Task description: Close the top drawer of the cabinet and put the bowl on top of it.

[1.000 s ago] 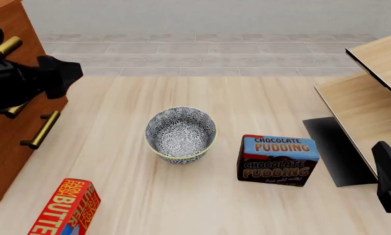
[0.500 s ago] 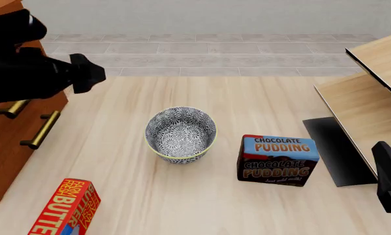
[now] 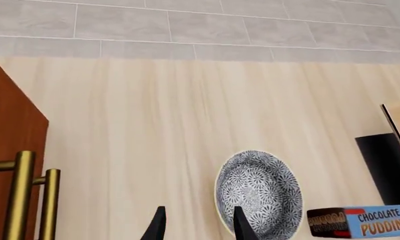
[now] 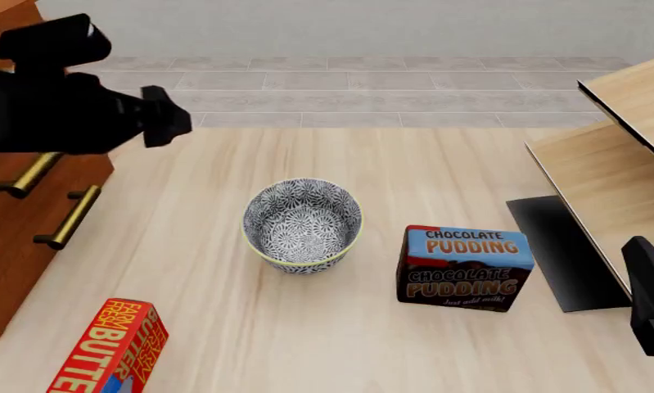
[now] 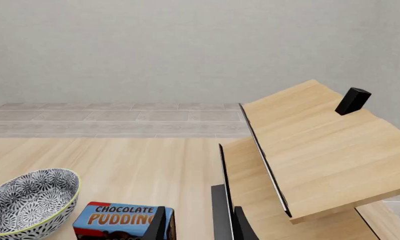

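Observation:
The grey-and-white floral bowl (image 4: 303, 225) stands upright on the table between the two arms; it also shows in the wrist views (image 3: 260, 196) (image 5: 27, 201). The reddish-brown cabinet (image 4: 10, 229) stands at the left edge, with two brass handles (image 4: 69, 217) showing below my arm. My left arm covers the top drawer in the front view. The left gripper (image 4: 165, 115) (image 3: 198, 227) hangs open and empty in the air, right of the cabinet and behind-left of the bowl. My right gripper (image 4: 646, 270) (image 5: 198, 227) is open and empty near the right edge.
A chocolate pudding box (image 4: 464, 268) stands right of the bowl. A red butter box (image 4: 108, 348) lies near the front left. A pale wood shelf unit (image 4: 616, 164) with a dark base fills the right side, close to the right gripper.
My left arm has drawn away from the cabinet front and moved right and slightly up, out over the table. The bowl, the boxes and the right arm have not moved.

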Available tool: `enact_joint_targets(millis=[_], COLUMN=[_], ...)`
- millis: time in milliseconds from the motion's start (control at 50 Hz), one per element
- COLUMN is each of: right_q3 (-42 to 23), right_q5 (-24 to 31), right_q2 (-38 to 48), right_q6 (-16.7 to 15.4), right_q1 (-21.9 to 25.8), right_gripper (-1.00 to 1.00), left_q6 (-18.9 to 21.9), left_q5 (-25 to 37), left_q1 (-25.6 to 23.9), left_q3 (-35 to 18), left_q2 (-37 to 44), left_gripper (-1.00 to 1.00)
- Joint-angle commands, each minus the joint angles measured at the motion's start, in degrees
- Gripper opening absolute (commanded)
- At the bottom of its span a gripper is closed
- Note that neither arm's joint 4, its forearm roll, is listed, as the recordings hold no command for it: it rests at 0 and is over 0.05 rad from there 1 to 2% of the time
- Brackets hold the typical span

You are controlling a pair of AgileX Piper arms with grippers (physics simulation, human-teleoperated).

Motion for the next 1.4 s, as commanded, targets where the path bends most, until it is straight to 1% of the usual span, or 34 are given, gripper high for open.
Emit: enact_joint_targets(millis=[20, 180, 220, 260, 320, 480, 700, 880, 920, 1160, 1400], right_q3=[0.09, 0.09, 0.09, 0.09, 0.09, 0.09, 0.09, 0.09, 0.09, 0.09, 0.09], right_q5=[0.16, 0.15, 0.15, 0.15, 0.16, 0.15, 0.15, 0.16, 0.15, 0.16, 0.15], right_q2=[-0.28, -0.28, -0.27, -0.27, -0.29, -0.28, -0.28, -0.29, -0.27, -0.28, -0.26], right_q6=[-0.01, 0.01, -0.01, 0.01, 0.00, 0.00, 0.00, 0.00, 0.01, 0.00, 0.00], right_q1=[0.00, 0.02, 0.00, 0.00, 0.01, 0.00, 0.00, 0.00, 0.00, -0.01, 0.00], right_gripper=[1.00, 1.00, 1.00, 1.00, 1.00, 1.00, 1.00, 1.00, 1.00, 1.00, 1.00], left_q6=[-0.28, -0.88, -0.08, -1.12, -0.76, -1.74, -1.73, -2.30, -3.16, -3.35, -4.22], left_q5=[-0.56, -2.40, -3.25, -3.65, -4.71, -5.94, -7.64, -9.00, -9.05, -11.34, -11.89], left_q1=[-0.32, -0.82, -0.51, -0.93, -0.81, -0.98, -0.80, -1.51, -1.71, -2.27, -3.31], left_q3=[-0.51, 0.71, 1.15, 1.46, 2.00, 2.25, 2.53, 3.25, 3.04, 4.22, 3.80], left_q2=[2.80, 4.75, 5.05, 5.66, 6.33, 8.39, 10.48, 11.96, 12.53, 13.93, 15.34], left_gripper=[1.00, 1.00, 1.00, 1.00, 1.00, 1.00, 1.00, 1.00, 1.00, 1.00, 1.00])
